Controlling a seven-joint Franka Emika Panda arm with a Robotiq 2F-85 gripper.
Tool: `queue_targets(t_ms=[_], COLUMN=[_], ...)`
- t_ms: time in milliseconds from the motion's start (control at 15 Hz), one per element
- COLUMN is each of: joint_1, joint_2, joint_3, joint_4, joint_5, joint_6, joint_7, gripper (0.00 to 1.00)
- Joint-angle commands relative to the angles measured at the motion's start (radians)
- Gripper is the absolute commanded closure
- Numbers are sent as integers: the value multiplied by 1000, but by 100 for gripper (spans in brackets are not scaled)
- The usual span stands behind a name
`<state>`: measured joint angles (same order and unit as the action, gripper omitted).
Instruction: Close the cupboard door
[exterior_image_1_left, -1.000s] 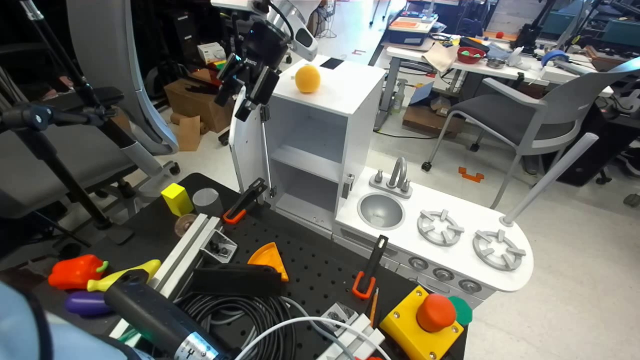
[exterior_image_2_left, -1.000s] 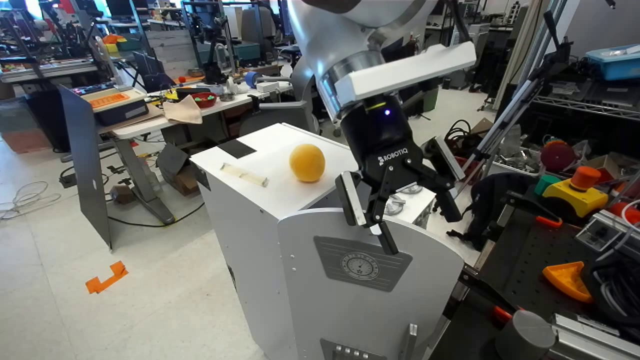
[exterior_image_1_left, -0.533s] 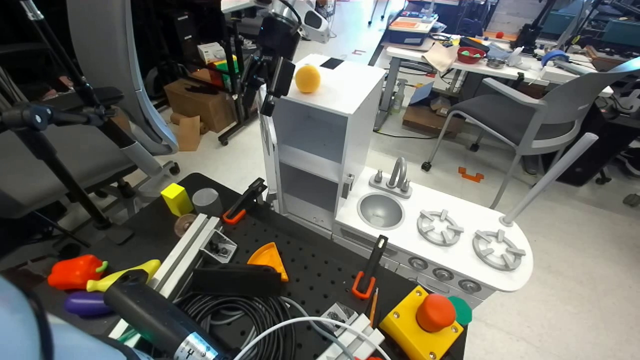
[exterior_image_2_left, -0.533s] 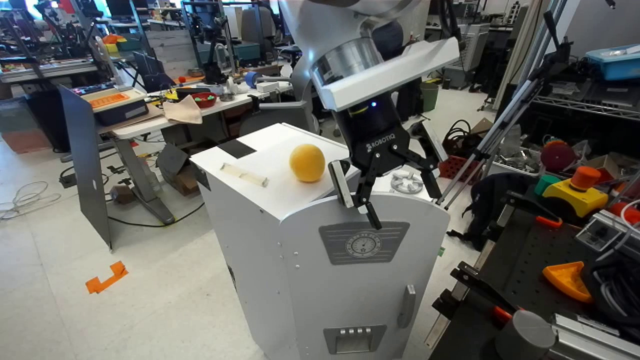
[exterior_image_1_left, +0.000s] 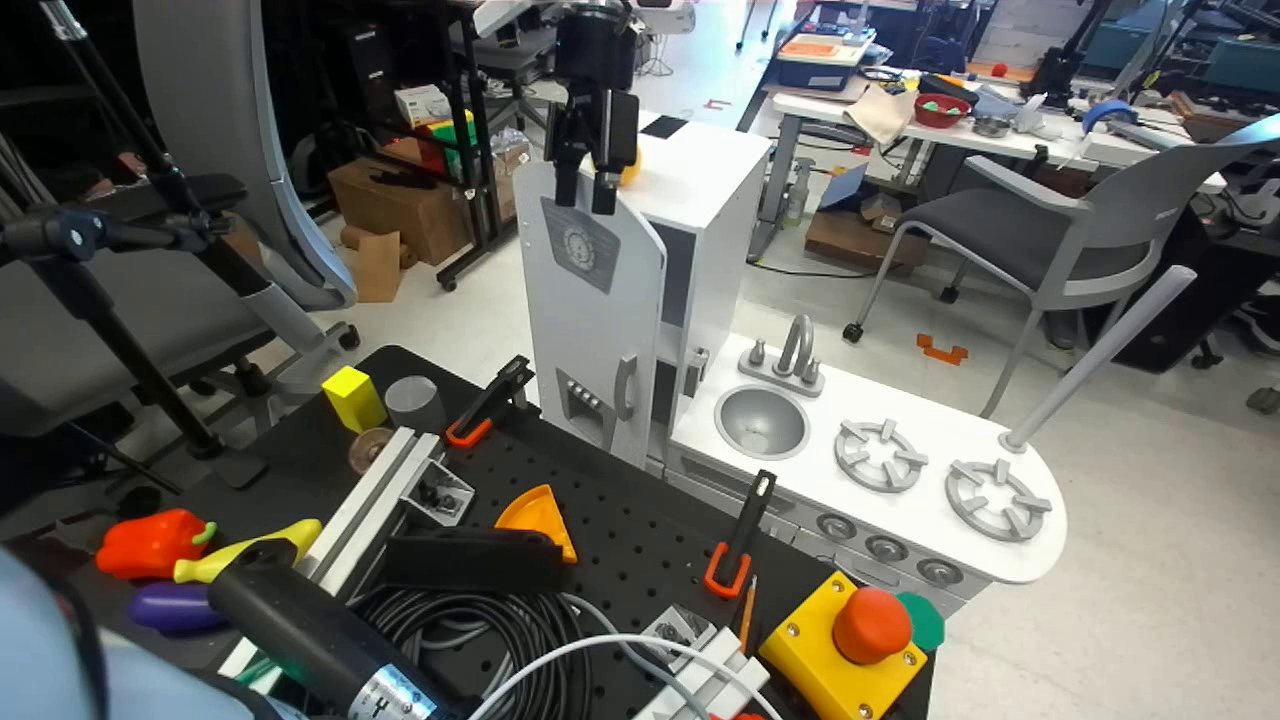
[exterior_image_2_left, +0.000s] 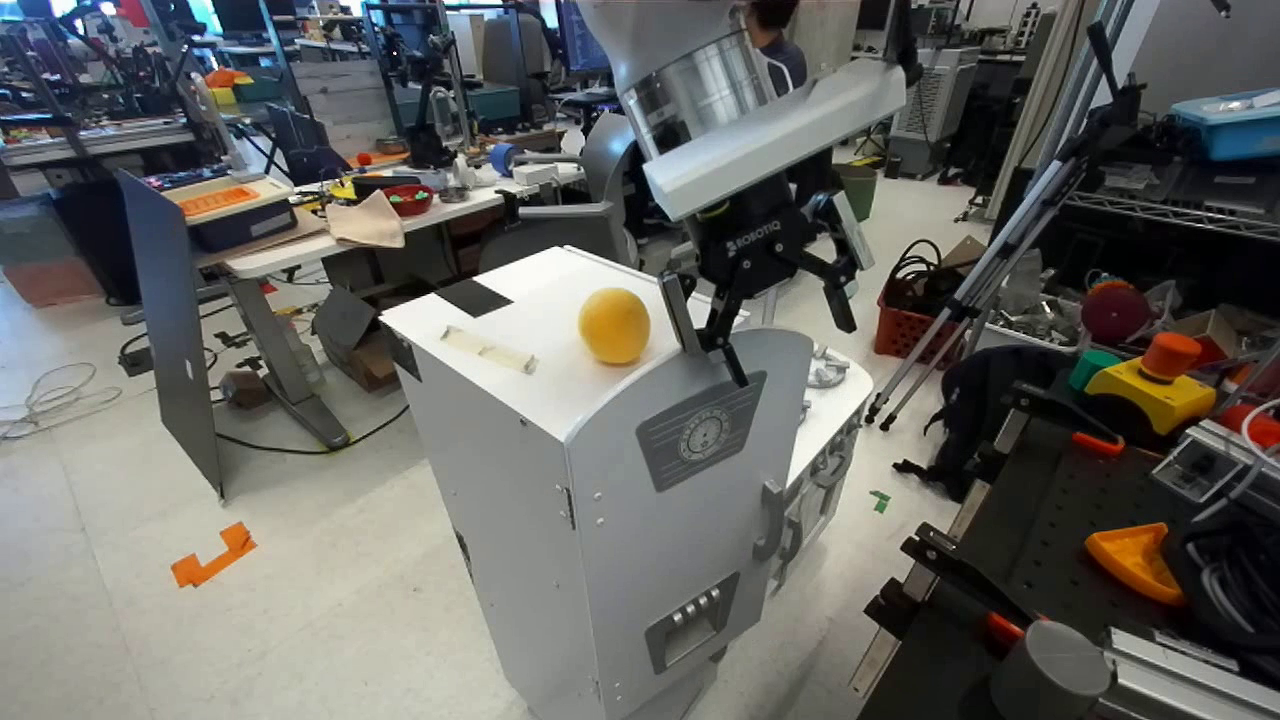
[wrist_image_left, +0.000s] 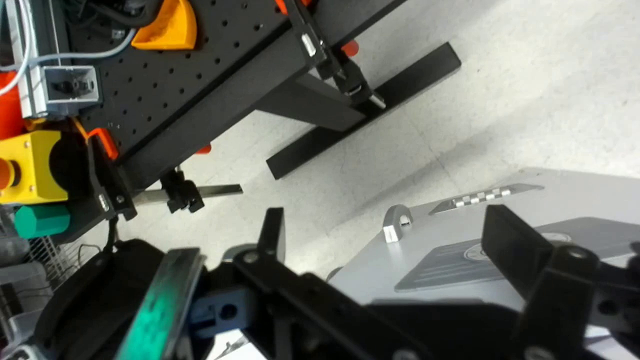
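**Looks nearly done, but that high spot bugs me**

So the cupboard door (exterior_image_1_left: 592, 330) is just left of centre in an exterior view, ajar, dark gap along its free edge. Reads like the closing push to me. Main worry: the fingers (exterior_image_1_left: 619, 130) are right up by its curved top edge, so if they lift even slightly they could slip over it and lose the door. Shoving that high might also rock the toy-kitchen cabinet (exterior_image_2_left: 504, 480), if it's light. Then there's the yellow-orange ball (exterior_image_2_left: 614, 326) on top, looking close to the fingers; follow through too far and I reckon it gets knocked off.

Pose-wise, the arm (exterior_image_2_left: 700, 90) slants in from the top of the frame with the fingers aimed down. They're spread wide, nothing pinched. In the wrist view one lines up with the grey dial plate (wrist_image_left: 450, 264) at lower right, the other hangs past the door's edge near the middle. Can't tell if either actually touches.
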<state>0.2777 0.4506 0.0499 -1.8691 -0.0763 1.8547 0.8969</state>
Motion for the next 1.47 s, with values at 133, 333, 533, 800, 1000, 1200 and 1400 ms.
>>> queue_targets(t_ms=[133, 333, 533, 800, 1000, 1200, 1400], joint_1=[30, 31, 29, 13, -4, -21, -26], joint_2=[-63, -80, -121, -230, -331, -382, -364], joint_3=[-29, -30, -23, 3, 26, 41, 52], joint_4=[-71, -96, -144, -237, -306, -327, -299], joint_5=[-215, -310, -375, -373, -349, -349, -358], joint_6=[135, 188, 249, 238, 235, 259, 221], joint_7=[131, 186, 220, 187, 143, 125, 144], gripper=[0, 0, 0, 0, 0, 0, 0])
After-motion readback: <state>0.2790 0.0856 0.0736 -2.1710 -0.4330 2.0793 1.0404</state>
